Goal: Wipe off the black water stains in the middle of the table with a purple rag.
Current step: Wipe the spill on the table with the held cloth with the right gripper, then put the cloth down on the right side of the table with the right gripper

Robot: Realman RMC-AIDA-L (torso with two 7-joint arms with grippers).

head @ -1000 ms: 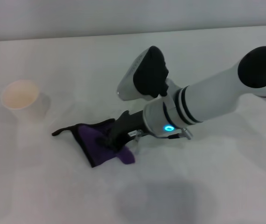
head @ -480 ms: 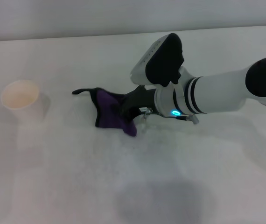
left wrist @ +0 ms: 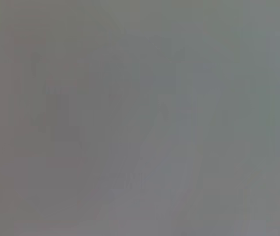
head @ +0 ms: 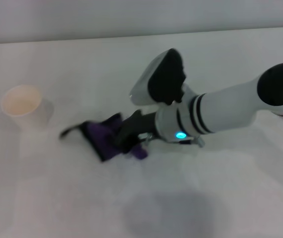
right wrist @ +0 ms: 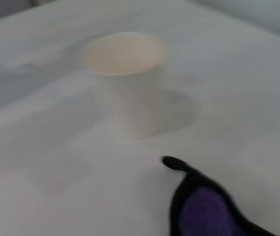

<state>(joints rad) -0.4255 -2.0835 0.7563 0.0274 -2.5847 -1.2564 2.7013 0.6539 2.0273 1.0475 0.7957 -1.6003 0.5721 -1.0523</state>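
The right tool [head: 123,143] is down on the white bench [head: 221,198], pressing into the purple rag [head: 102,138]. Its dark fingers are bunched in the cloth, so it looks clamped on the rag, though the fingertips are partly hidden in the folds. The rag lies on the bench near the paper cup [head: 21,105], on the side toward the robot's right arm. A thin black loop [head: 68,132] sticks out of the rag toward the cup. In the right wrist view the same cup [right wrist: 127,81] stands upright just past the rag's black-edged corner [right wrist: 206,209].

I cannot see any black stain on the bench right now. It may be under the rag or already gone.

The left tool is not in sight, and its wrist camera shows only flat grey.

The rag looks soft, thin and very light. It crumples and folds where the tool pushes it, so it will not keep its shape. It would likely slide easily on the smooth bench. I think the best place to hold it is the thick middle bunch, not the loop or the thin edge, which could slip out.
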